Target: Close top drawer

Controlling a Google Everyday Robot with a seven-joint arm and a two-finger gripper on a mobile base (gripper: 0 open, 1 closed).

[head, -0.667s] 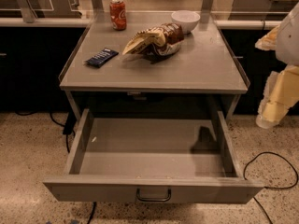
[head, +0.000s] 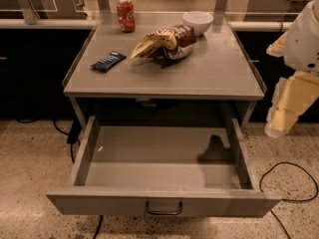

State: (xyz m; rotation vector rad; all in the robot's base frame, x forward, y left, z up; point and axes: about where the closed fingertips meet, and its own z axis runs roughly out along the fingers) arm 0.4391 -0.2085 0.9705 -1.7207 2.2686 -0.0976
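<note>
Top drawer: pulled far out beneath table, front toward camera. Handle at centre of front, nothing touching it.
Gripper: at right edge of view, raised beside table's right side, well apart from drawer front. Fingers: apart.
On table: soda can, bowl, chip bag, dark snack bar.
Judgement: closing not begun. No contact with front yet; approach and full inward push remain.
</note>
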